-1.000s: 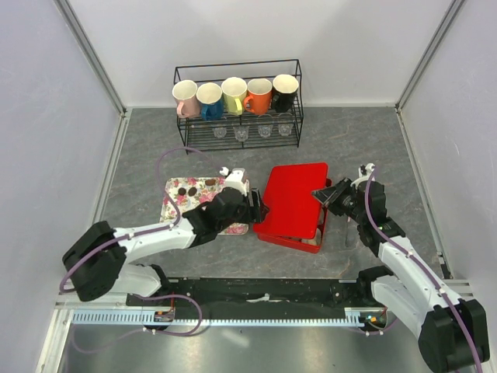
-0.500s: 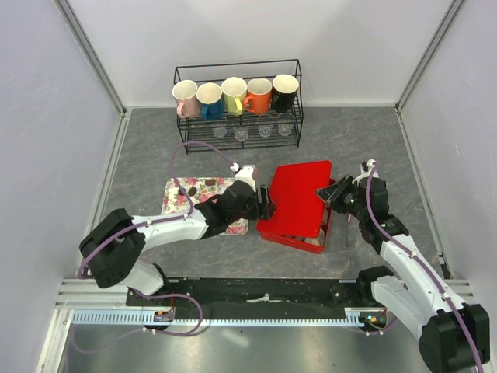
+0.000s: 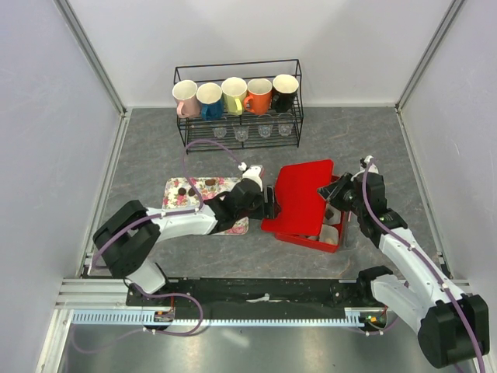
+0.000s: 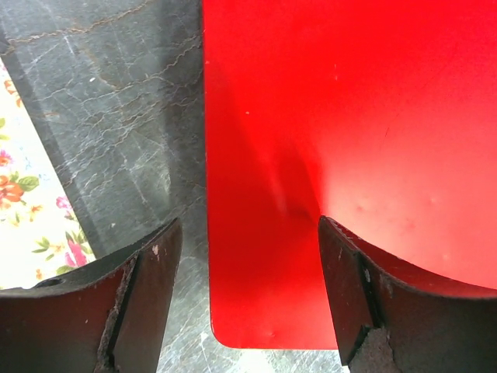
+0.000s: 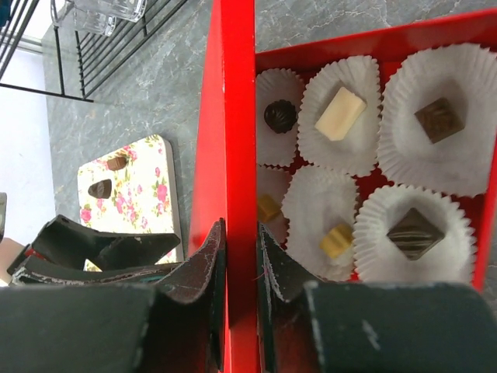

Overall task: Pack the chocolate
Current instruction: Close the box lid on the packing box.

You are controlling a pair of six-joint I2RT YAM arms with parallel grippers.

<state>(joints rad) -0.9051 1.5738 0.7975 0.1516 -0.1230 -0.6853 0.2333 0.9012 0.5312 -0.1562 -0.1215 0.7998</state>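
Note:
A red box (image 3: pixel 324 240) holds several chocolates (image 5: pixel 409 231) in white paper cups: dark, cream and tan pieces. My right gripper (image 3: pixel 331 194) is shut on the edge of the red lid (image 3: pixel 299 198) and holds it tilted over the box; the wrist view shows the jaws clamped on the lid edge (image 5: pixel 233 116). My left gripper (image 3: pixel 269 203) is open at the lid's left edge, and its fingers (image 4: pixel 147 272) straddle the lid corner (image 4: pixel 256 311) without touching. Three dark chocolates (image 3: pixel 186 190) lie on the flowered tray (image 3: pixel 203 186).
A black wire rack (image 3: pixel 237 101) with several coloured mugs and small glasses stands at the back. The flowered tray lies left of the box, under my left arm. Grey table surface lies between the tray and the box (image 4: pixel 116 116).
My left gripper has moved right to the lid's left edge. The lid has shifted right and its right side is still raised, showing part of the box's inside.

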